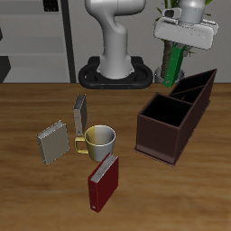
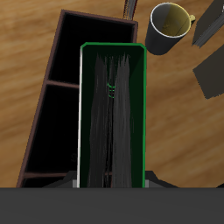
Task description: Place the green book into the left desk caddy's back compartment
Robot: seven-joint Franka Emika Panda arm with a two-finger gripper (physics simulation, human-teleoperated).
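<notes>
My gripper (image 1: 178, 50) is shut on the green book (image 1: 173, 63) and holds it upright in the air above the far end of the left desk caddy (image 1: 159, 144), a long dark maroon box with a black interior. The book's lower end hangs just above the narrower back compartment (image 1: 192, 88). In the wrist view the green book (image 2: 111, 114) shows edge-on, with grey pages between green covers, over the caddy (image 2: 45, 87). It covers much of the caddy's interior. The fingertips show on either side of the book.
A pale mug (image 1: 99, 140) stands mid-table and also shows in the wrist view (image 2: 171, 24). A dark red book (image 1: 103, 180) leans in front of it. Two grey books (image 1: 52, 140) (image 1: 80, 113) stand beside the mug. The robot base (image 1: 115, 68) is at the back.
</notes>
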